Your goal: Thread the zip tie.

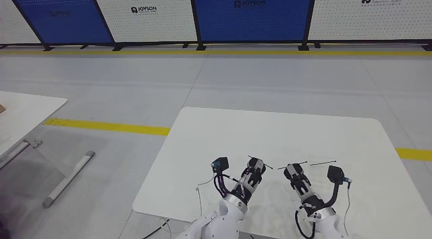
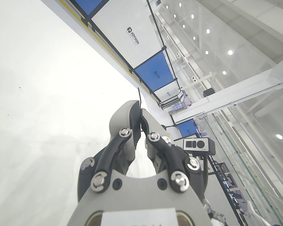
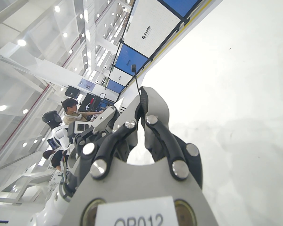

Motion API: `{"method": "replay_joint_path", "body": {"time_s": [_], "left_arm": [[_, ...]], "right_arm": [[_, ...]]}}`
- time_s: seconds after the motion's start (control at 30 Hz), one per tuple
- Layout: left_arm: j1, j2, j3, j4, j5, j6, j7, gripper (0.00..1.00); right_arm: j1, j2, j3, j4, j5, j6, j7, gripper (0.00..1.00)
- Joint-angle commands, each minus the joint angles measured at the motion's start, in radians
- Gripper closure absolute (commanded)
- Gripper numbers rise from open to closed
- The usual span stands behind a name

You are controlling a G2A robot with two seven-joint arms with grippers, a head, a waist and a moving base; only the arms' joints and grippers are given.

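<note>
Both grippers hover low over the white table [image 1: 270, 127] near its front edge, side by side and a short way apart. My left gripper [image 1: 257, 165] [image 2: 140, 112] is shut on a thin black zip tie tail [image 2: 139, 97] that sticks out past its fingertips. My right gripper [image 1: 292, 169] [image 3: 141, 95] is shut on a black zip tie strip [image 3: 137, 82] ending in its square head [image 3: 133, 67]. From above, the two black ends [image 1: 268, 167] [image 1: 283, 167] point toward each other with a small gap between them. Whether they belong to one tie is hidden.
A thin dark strip [image 1: 322, 163] lies on the table just beyond the right gripper. Another white table [image 1: 27, 107] stands at the left, across open floor with a yellow line [image 1: 108, 126]. Blue and white panels [image 1: 250, 3] close off the back.
</note>
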Motion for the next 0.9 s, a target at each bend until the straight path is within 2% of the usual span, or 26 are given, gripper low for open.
{"method": "replay_joint_path", "body": {"time_s": [0.0,0.1,0.23,0.33,0.87], "left_arm": [[0.000,0.000,0.000,0.000,0.000,0.000,0.000,1.00],[0.000,0.000,0.000,0.000,0.000,0.000,0.000,1.00],[0.000,0.000,0.000,0.000,0.000,0.000,0.000,1.00],[0.000,0.000,0.000,0.000,0.000,0.000,0.000,1.00],[0.000,0.000,0.000,0.000,0.000,0.000,0.000,1.00]], "right_arm": [[0.000,0.000,0.000,0.000,0.000,0.000,0.000,1.00],[0.001,-0.001,0.001,0.009,0.054,-0.052,0.038,1.00],[0.011,-0.003,0.006,0.039,0.062,-0.099,0.056,1.00],[0.011,-0.006,0.005,0.049,0.052,-0.123,0.027,1.00],[0.023,-0.012,-0.004,0.059,0.052,-0.101,0.040,1.00]]}}
